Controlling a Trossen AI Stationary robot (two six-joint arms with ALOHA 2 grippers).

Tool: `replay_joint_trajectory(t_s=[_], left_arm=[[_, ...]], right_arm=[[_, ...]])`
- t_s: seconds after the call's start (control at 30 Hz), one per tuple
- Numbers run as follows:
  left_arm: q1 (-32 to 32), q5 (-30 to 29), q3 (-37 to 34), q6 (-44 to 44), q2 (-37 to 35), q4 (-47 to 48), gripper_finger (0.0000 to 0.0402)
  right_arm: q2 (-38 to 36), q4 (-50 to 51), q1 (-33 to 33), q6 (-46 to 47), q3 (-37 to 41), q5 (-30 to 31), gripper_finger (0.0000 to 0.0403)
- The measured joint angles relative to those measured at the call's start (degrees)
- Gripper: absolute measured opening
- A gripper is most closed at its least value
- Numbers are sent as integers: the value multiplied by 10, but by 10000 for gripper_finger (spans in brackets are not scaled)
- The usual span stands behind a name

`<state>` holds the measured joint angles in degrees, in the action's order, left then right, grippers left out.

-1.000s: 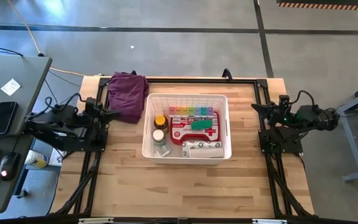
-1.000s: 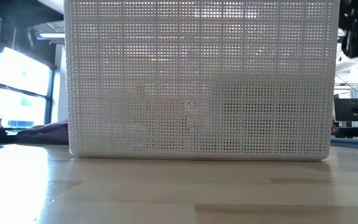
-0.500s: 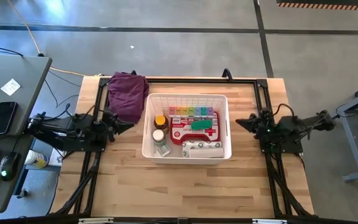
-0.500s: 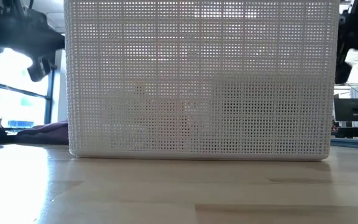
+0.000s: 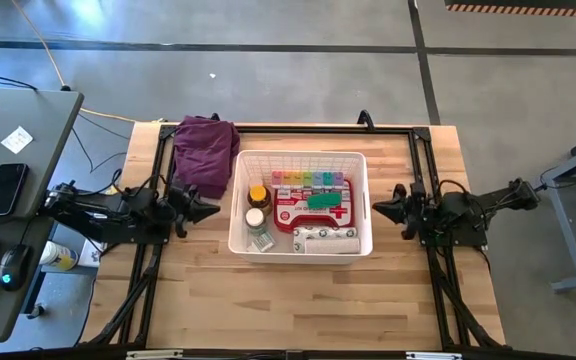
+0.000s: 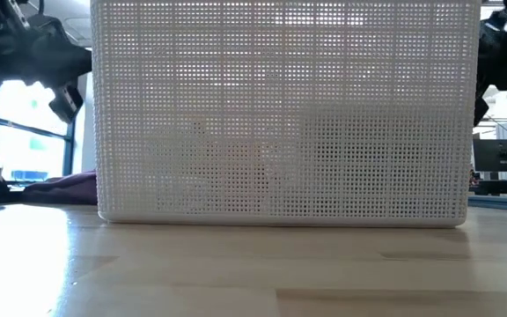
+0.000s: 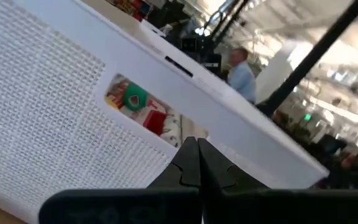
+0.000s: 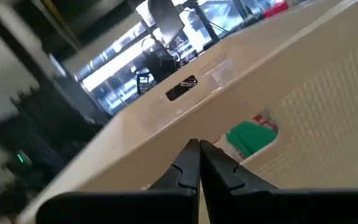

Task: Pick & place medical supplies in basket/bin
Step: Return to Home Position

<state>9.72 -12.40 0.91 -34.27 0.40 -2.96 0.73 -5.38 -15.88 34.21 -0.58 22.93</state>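
The white basket stands mid-table and fills the low view. In it lie a rainbow pill organizer, a red first-aid pouch with a green tube on top, an amber bottle, white-capped bottles and a white printed packet. My left gripper is shut and empty, pointing level at the basket's left wall just short of it. My right gripper is shut and empty, facing the right wall the same way. Each wrist view shows the supplies through a handle cutout.
A purple cloth lies on the table's far left part, beside the basket. Bare wood stretches from the basket to the near edge. A desk with a phone stands left of the table. A person shows in the room behind.
Both arms have come down and tipped level. My left gripper has moved toward the basket's left wall and my right gripper toward its right wall. Both have stayed shut. The basket and its contents have not moved.
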Motion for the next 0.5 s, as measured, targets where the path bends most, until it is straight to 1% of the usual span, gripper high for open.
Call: replay_joint_trajectory(t_s=[0.1, 0.17, 0.2, 0.27, 0.33, 0.5], left_arm=[[0, 20, 0, 40, 0, 6, 21], [0, 24, -1, 67, 2, 5, 21], [0, 12, -1, 96, 3, 4, 21], [0, -26, 1, 183, 3, 7, 29], [0, -49, 5, 238, 3, 15, 54], [0, -61, 8, 265, 3, 27, 122]], right_arm=[[1, 8, 2, -87, 0, -5, 0], [3, 8, 1, -148, 0, 3, 0], [3, 8, 1, -169, 0, 7, 0], [3, 9, 1, -191, 0, 14, 0], [3, 9, 1, -197, 0, 23, 0], [4, 10, 1, -222, 0, 24, 0]])
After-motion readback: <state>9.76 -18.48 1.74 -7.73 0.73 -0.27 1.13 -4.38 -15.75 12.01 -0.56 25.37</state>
